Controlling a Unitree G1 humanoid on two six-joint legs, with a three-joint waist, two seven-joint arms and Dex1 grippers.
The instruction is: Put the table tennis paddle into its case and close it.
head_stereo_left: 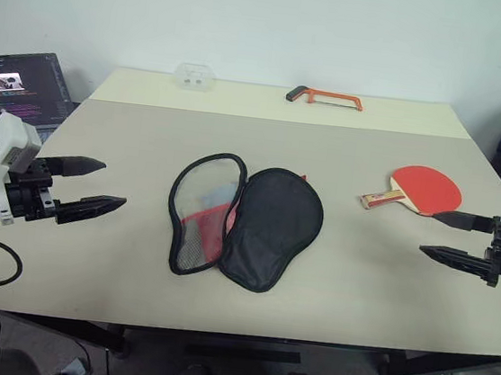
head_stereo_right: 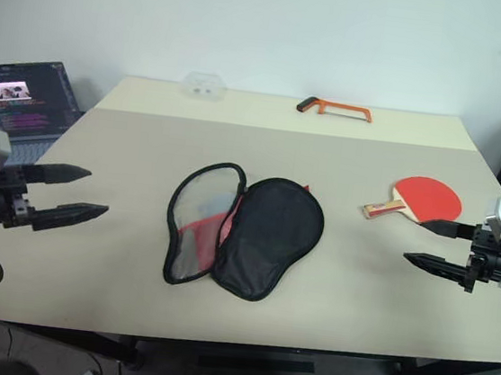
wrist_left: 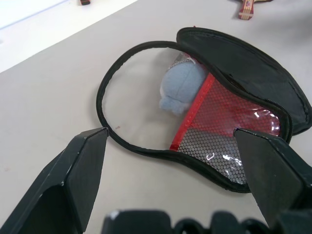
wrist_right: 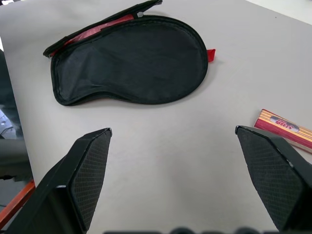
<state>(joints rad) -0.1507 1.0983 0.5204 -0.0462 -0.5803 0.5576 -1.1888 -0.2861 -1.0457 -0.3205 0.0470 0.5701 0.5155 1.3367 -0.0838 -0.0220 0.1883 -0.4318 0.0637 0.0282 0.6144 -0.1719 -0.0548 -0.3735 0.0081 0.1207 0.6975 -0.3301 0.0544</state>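
Nearest, at the frame's left and right edges, the left claw point(head_stereo_left: 95, 183) and right claw point(head_stereo_left: 451, 237) hover spread and empty. Mid-frame on the desk point(head_stereo_left: 113, 280) the case point(head_stereo_left: 245, 219) lies unzipped, something pale, perhaps a wad, inside. Farther right lies the table tennis paddle point(head_stereo_left: 416, 189). Nothing is begun; next, the left claw must take the case.
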